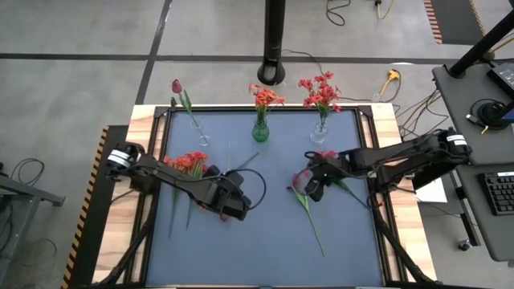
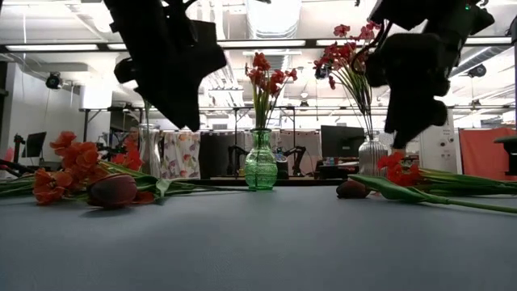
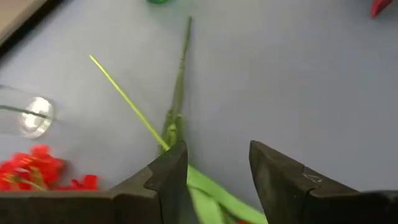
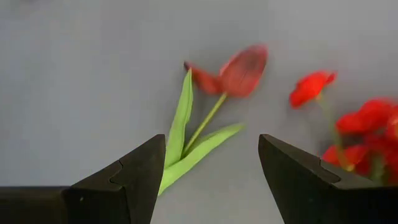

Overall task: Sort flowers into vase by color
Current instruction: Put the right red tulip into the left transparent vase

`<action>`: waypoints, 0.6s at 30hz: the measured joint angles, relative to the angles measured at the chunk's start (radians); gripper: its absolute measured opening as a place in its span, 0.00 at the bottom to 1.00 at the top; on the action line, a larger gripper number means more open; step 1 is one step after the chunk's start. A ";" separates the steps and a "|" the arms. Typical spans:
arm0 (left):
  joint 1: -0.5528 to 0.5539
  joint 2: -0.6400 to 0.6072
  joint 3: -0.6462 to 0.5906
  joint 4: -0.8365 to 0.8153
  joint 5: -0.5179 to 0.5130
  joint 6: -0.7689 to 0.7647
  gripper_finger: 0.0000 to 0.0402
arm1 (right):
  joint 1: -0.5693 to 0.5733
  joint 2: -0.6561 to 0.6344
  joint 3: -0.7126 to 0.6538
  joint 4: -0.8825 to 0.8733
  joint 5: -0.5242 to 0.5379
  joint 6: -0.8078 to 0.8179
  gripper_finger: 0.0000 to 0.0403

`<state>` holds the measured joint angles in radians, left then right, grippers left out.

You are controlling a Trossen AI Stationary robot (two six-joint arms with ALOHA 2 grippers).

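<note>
On the grey table mat (image 1: 265,233), the maroon tulip (image 4: 239,68) lies directly ahead of the spread right gripper (image 4: 211,180), stem running toward its fingers.

Looking like a robotics lab or open-plan workshop: ceiling strip lights (image 2: 48,47) glowing over rows of desks with monitors (image 2: 339,141), cables (image 1: 341,10) trailing across the concrete floor (image 1: 72,80), hazard tape (image 1: 438,24) edging nearby platforms, keyboard (image 1: 499,193) sitting beside the table (image 1: 144,120)

Both arms reach inward over the table, left gripper (image 1: 233,205) and right gripper (image 1: 309,186) with jaws parted.
</note>
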<state>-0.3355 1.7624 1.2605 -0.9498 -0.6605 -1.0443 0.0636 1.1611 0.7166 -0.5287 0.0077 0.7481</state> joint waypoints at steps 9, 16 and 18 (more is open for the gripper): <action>-0.040 -0.101 -0.072 0.040 0.097 0.294 0.39 | 0.087 0.201 0.050 0.005 -0.002 0.144 0.62; -0.192 -0.242 -0.227 0.354 0.133 0.525 0.35 | 0.120 0.338 0.090 0.019 0.021 0.191 0.62; -0.235 -0.295 -0.268 0.436 0.124 0.541 0.33 | 0.126 0.369 0.102 0.017 0.034 0.202 0.62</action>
<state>-0.5705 1.4670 0.9925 -0.5137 -0.5361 -0.5030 0.1895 1.5306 0.8181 -0.5115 0.0413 0.9499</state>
